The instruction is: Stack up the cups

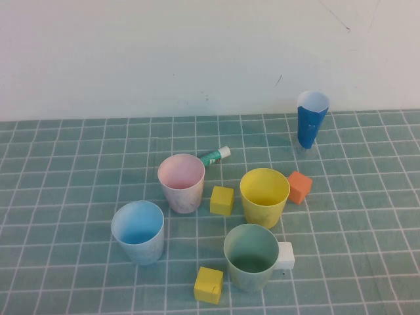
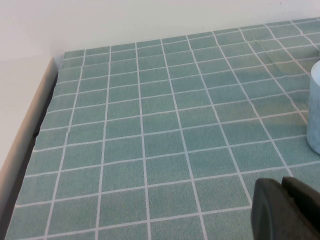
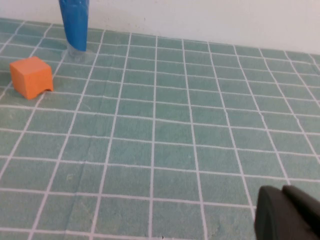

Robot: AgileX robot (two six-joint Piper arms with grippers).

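Note:
Four wide pastel cups stand upright and apart on the green tiled table in the high view: a pink-inside cup point(image 1: 182, 182), a blue-inside cup point(image 1: 138, 231), a yellow cup point(image 1: 264, 195) and a green-inside cup point(image 1: 251, 256). Neither arm shows in the high view. My left gripper point(image 2: 284, 200) is shut and empty, well above bare tiles, with the pale side of one cup point(image 2: 314, 112) at the frame edge. My right gripper point(image 3: 285, 205) is shut and empty over bare tiles, away from the cups.
A narrow dark-blue cone cup point(image 1: 310, 118) stands at the back right, also in the right wrist view point(image 3: 75, 22). Two yellow cubes point(image 1: 222, 200) point(image 1: 209, 285), an orange cube point(image 1: 299, 187) point(image 3: 31, 76), a white cube point(image 1: 285, 255) and a green-white tube point(image 1: 214, 155) lie among the cups.

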